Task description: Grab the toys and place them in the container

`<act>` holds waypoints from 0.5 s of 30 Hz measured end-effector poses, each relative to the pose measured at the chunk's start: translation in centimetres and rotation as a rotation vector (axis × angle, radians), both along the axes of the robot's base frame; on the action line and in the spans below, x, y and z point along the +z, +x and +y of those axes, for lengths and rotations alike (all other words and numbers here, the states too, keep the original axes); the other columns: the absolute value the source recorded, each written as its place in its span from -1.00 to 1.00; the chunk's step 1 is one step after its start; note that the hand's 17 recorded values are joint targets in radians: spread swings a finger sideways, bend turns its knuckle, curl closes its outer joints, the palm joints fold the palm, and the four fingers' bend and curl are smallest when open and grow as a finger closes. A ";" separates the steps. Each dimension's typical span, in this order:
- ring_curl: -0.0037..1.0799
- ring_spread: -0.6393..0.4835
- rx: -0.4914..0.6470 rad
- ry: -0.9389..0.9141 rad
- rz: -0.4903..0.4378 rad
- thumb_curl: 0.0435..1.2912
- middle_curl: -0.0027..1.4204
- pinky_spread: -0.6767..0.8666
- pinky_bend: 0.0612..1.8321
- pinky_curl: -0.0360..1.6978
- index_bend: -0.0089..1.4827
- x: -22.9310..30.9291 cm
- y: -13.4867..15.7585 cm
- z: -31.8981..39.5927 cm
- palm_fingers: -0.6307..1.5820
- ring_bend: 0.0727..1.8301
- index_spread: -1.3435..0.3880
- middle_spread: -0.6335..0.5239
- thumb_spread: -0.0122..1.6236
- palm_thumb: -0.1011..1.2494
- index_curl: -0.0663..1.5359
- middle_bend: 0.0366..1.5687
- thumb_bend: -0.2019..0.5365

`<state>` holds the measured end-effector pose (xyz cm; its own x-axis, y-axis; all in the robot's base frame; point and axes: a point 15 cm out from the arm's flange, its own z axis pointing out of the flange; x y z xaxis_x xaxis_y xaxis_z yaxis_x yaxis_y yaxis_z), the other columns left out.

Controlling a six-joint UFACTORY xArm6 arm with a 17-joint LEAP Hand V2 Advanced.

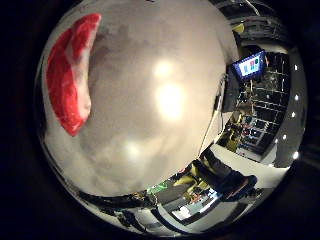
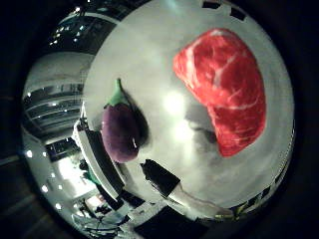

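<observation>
From the little-finger side of the palm, one toy shows: a flat red slab of toy meat with white marbling (image 1: 68,80), lying on the pale grey, glossy tabletop (image 1: 150,145) that fills most of this view. Ceiling lights glare off the surface beside it. Past the table's edge stands one lit monitor (image 1: 249,65) in the room behind; whatever is on its screen is too small to read.

From the thumb side there are two toys, both on that same table. The meat slab appears again, large and close to the palm. Well apart from it lies one purple toy eggplant with a green stem (image 2: 120,130), near the table's edge. A dark, slim part (image 2: 160,180) reaches in across the table close to the eggplant; I cannot tell what it is. No container shows in either view, and I cannot tell how the hand's fingers are set.
</observation>
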<state>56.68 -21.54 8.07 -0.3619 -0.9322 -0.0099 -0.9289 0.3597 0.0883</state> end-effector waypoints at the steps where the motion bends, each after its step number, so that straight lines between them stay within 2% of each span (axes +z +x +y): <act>1: -0.51 0.62 0.000 -0.002 -0.003 -0.61 -0.52 0.51 -0.40 -0.59 -0.80 0.0 0.3 -0.1 -0.31 -0.56 0.53 0.52 0.21 -0.26 -0.63 -0.69 -0.52; 8: -0.51 0.54 0.005 0.007 0.057 -0.57 -0.49 0.47 -0.43 -0.61 -0.79 -0.8 -0.9 0.1 -0.18 -0.48 0.51 0.42 0.19 -0.13 -0.62 -0.56 -0.49; 11: -0.46 0.31 0.016 -0.010 0.074 -0.55 -0.45 0.34 -0.42 -0.63 -0.78 -1.3 -1.1 0.0 -0.01 -0.33 0.45 0.23 0.18 0.02 -0.62 -0.43 -0.47; 12: -0.43 0.20 0.027 -0.029 0.084 -0.54 -0.43 0.24 -0.42 -0.64 -0.79 -1.5 -1.2 -0.2 0.11 -0.24 0.41 0.14 0.18 0.07 -0.63 -0.36 -0.45; 13: -0.42 0.13 0.034 -0.050 0.093 -0.53 -0.42 0.17 -0.40 -0.64 -0.79 -1.6 -1.4 -0.6 0.13 -0.20 0.39 0.09 0.17 0.09 -0.63 -0.35 -0.48; 15: -0.33 -0.10 0.036 -0.080 0.110 -0.51 -0.37 -0.15 -0.22 -0.60 -0.79 -1.6 -1.7 -1.2 0.35 -0.06 0.30 -0.09 0.15 0.19 -0.63 -0.26 -0.47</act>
